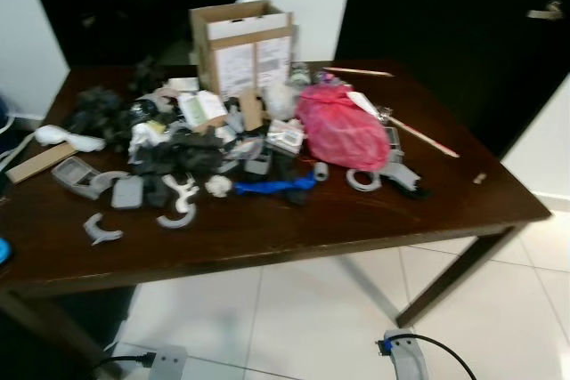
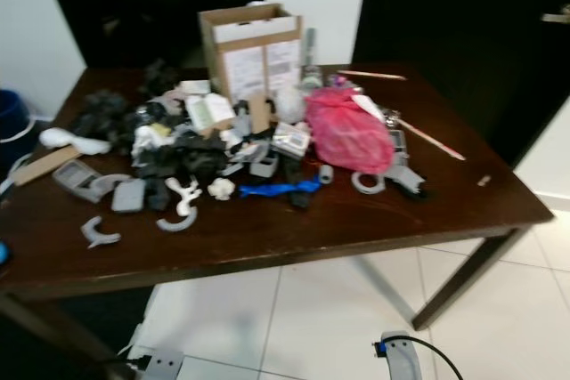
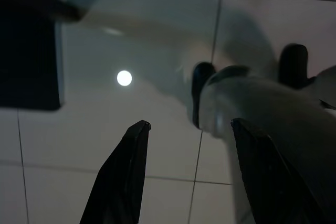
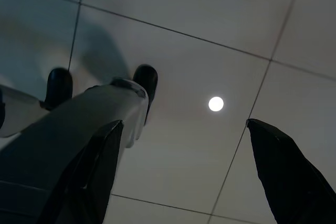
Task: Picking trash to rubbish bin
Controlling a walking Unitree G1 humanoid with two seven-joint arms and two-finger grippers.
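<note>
A heap of trash covers the dark wooden table (image 1: 294,229): a pink plastic bag (image 1: 343,131), a blue wrapper (image 1: 272,187), black crumpled pieces (image 1: 178,156), grey plastic parts (image 1: 125,191) and white scraps (image 1: 67,138). An open cardboard box (image 1: 242,46) stands at the back of the heap. Both arms hang low in front of the table, the left arm (image 1: 165,362) and the right arm (image 1: 403,355) at the bottom edge. My left gripper (image 3: 189,124) and my right gripper (image 4: 185,123) point down at the tiled floor, both open and holding nothing.
A thin wooden stick (image 1: 423,133) lies on the table's right side, another (image 1: 361,71) at the back. A blue container (image 2: 11,113) shows at the far left edge. White floor tiles (image 1: 338,309) lie under and in front of the table. Dark doors stand behind.
</note>
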